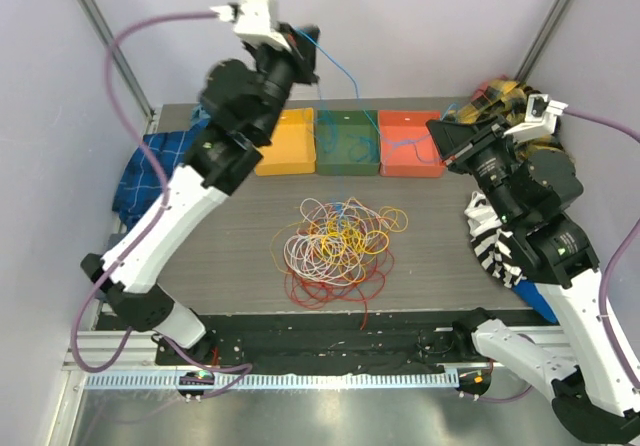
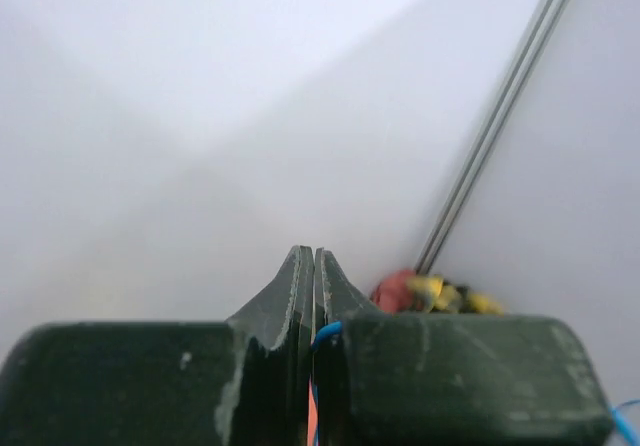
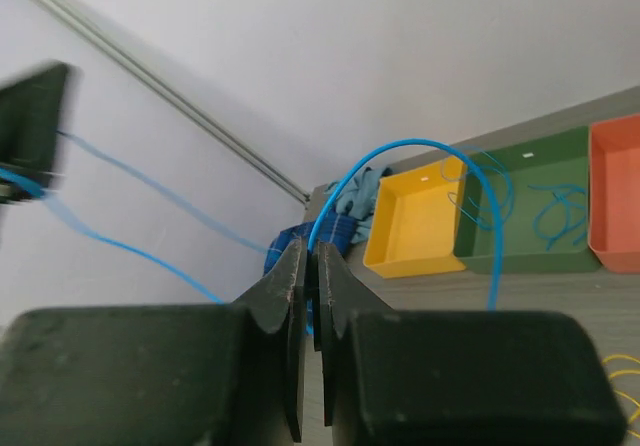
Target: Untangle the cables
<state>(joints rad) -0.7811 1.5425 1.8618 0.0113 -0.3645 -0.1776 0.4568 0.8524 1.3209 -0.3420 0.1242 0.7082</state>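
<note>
left hand [image 2: 313, 262] pinching thin blue cable [image 3: 420, 144] | right hand [image 3: 310, 258] pinching it too | multicolour looped tangle [image 1: 335, 246] lies flat

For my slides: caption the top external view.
Left claw and right claw hold a blue cable; tangled cables lie below.

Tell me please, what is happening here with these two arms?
Both arms are handling one blue cable. The left gripper, raised high above the table, is shut on one part of it. The right gripper is shut on another part, so the cable hangs between them above the trays. The main pile of cables, red, orange, yellow and white, lies tangled in the middle of the table. A few blue cables already lie in the green tray.
</note>
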